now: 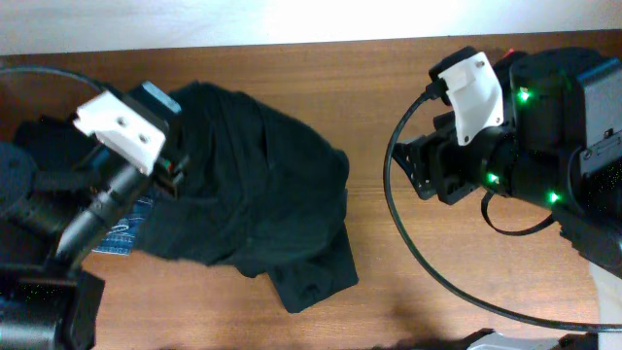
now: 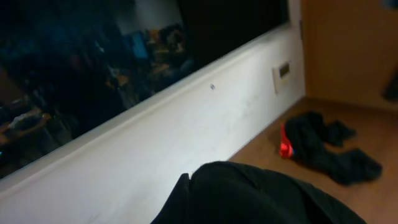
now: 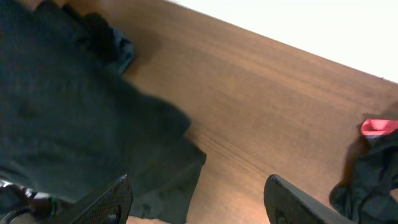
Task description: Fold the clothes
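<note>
Left gripper [image 1: 173, 175] closed on the left edge of the large black garment [image 1: 253, 185]; right gripper [image 3: 199, 202] open, holding nothing.
Garment hangs from the left gripper above the counter [image 1: 389, 87], a fold trailing toward the near edge. Beneath its left side, blue denim jeans [image 1: 131, 231] peek out. The right gripper hangs above bare wood just right of the garment, apart from it. A smaller black piece [image 3: 373, 168] with red edging sits at the far right.
</note>
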Motion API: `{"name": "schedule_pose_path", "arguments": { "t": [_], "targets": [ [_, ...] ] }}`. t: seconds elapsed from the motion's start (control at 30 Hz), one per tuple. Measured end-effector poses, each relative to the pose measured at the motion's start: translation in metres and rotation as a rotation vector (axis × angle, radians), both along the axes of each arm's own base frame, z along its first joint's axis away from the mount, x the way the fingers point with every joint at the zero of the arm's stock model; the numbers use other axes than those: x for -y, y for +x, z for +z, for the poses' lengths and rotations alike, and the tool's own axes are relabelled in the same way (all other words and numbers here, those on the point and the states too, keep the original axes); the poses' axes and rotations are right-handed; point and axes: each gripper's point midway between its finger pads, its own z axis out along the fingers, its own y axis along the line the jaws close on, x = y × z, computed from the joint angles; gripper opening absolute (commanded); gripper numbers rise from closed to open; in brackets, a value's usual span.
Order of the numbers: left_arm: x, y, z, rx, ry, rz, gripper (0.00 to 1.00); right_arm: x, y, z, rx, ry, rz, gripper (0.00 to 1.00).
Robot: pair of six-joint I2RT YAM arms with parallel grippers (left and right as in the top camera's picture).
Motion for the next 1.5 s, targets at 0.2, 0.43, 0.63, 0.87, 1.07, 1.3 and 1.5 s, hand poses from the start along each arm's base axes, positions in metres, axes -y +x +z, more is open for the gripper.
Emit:
{"name": "schedule_pose_path", "arguments": {
  "t": [0.2,0.43,0.63,0.87,1.07,1.3,1.5],
  "targets": [
    [-0.007,0.035,0.024,0.021,-0.162,0.068,0.0,-0.002,-0.002,-0.001,-0.012,0.011,0.009,0.77],
    [-0.023,0.099,0.02,-0.044,-0.311,0.275,0.0,-0.009,0.01,-0.007,-0.033,0.011,0.009,0.8],
    [-0.017,0.157,-0.012,-0.081,-0.264,0.537,0.0,-0.021,0.026,-0.024,-0.094,0.007,0.03,0.8],
    [-0.024,0.187,-0.014,0.03,-0.092,0.898,0.0,-0.042,0.052,-0.057,-0.201,-0.004,0.057,0.8],
    [-0.047,0.169,0.032,0.189,-0.054,1.161,0.0,-0.053,0.074,-0.076,-0.236,-0.011,0.064,0.8],
    [-0.075,0.141,0.058,0.229,-0.082,1.334,0.0,-0.076,0.086,-0.06,-0.145,0.063,0.168,0.83],
    [-0.088,0.121,0.081,0.253,-0.157,1.381,0.0,-0.101,0.089,-0.043,-0.182,0.256,0.184,0.87]
  ]
}}
